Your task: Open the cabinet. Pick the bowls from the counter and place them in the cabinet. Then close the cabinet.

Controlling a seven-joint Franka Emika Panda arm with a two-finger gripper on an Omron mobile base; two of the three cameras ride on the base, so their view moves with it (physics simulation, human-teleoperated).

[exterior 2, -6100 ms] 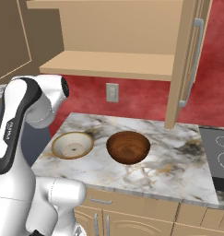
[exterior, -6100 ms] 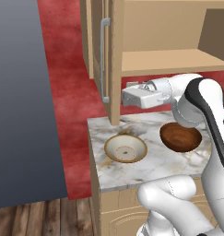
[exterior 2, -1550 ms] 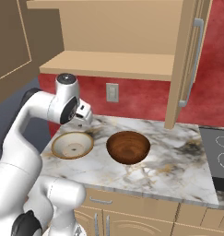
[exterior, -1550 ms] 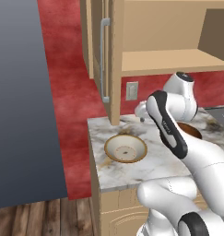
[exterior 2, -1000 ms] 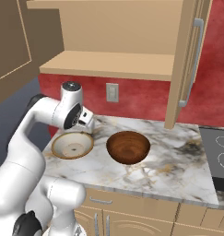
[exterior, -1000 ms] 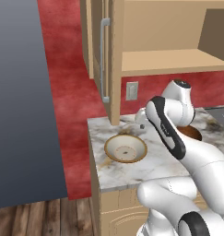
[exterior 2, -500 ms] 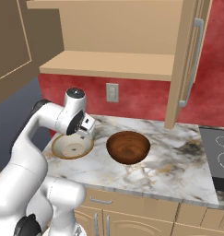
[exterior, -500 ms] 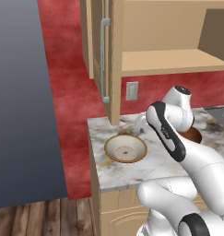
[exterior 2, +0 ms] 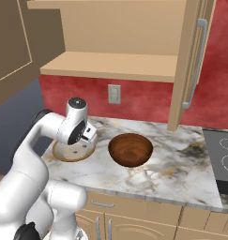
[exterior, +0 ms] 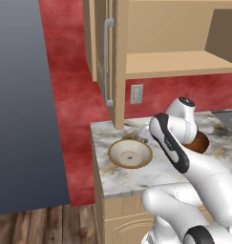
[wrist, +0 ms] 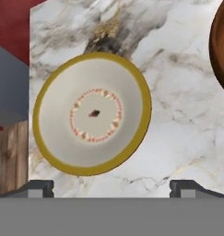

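Tool [wrist: 111,186] spread wide above upright cream bowl [wrist: 92,113] (round, mouth up).

1. Mottled red wall [exterior: 74,90] carries a pale outlet plate [exterior 2: 114,94].
2. Brown wood-plank floor [exterior: 36,226] lies below.
3. Black stovetop [exterior 2: 222,161] sits at right.
4. Tan base cabinets [exterior 2: 148,220] have silver handles.
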